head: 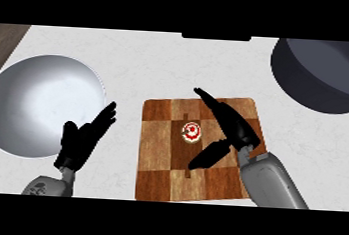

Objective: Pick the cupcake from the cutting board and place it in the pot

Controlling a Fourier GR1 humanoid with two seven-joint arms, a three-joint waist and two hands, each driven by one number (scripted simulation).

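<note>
The cupcake (pixel 192 132) stands upright near the middle of the wooden cutting board (pixel 160 179), a little toward 12 o'clock. It is a small thing with white frosting and some red on top.

The right hand (pixel 236 130) is over the board at about 3 o'clock from the cupcake. It is open, with the fingers straight toward 11 o'clock and the thumb spread toward 7 o'clock. The cupcake sits in the gap between them, and I see no contact.

The left hand (pixel 88 135) rests open, fingers up, at 9 o'clock from the board, beside a big silver bowl (pixel 38 102). The dark pot (pixel 312 91) waits at 1 o'clock, well apart from the board.

I think the cupcake is light and soft. The frosting would smear or crush easily, so the hand should close on the sides of the base, low down, and not on the top. It should also be kept upright on the way to the pot.
</note>
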